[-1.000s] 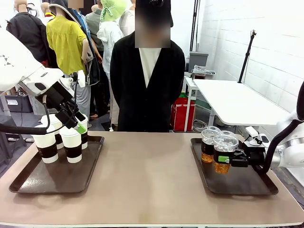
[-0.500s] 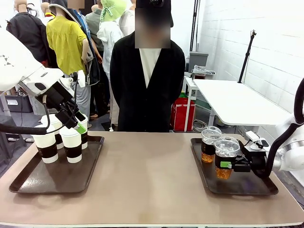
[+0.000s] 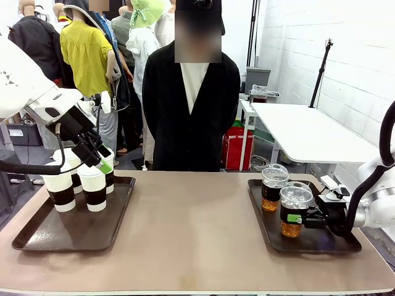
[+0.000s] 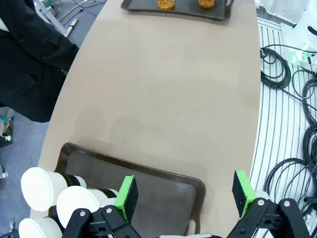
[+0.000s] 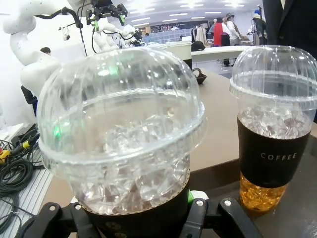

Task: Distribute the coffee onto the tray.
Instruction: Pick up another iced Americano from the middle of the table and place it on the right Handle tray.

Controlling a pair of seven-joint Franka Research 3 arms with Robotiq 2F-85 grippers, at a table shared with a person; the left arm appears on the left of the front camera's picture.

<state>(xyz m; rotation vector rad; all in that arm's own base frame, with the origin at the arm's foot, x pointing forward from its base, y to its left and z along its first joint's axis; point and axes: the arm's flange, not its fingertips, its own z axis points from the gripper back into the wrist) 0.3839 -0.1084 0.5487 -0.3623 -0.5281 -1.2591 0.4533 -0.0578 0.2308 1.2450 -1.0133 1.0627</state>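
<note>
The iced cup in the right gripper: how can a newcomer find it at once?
Look at the right tray on the table. Two iced cups stand there; it is the near cup, close to the robot. Unlike the far cup, it has the right gripper shut on its dark sleeve.

Two glossy white rounded arms carry black two-finger grippers, left gripper point(image 4: 184, 192) and right gripper point(image 3: 295, 218), tipped with bright green pads point(image 4: 126, 197); silver screws stud the black knuckles, black cable trailing
</note>
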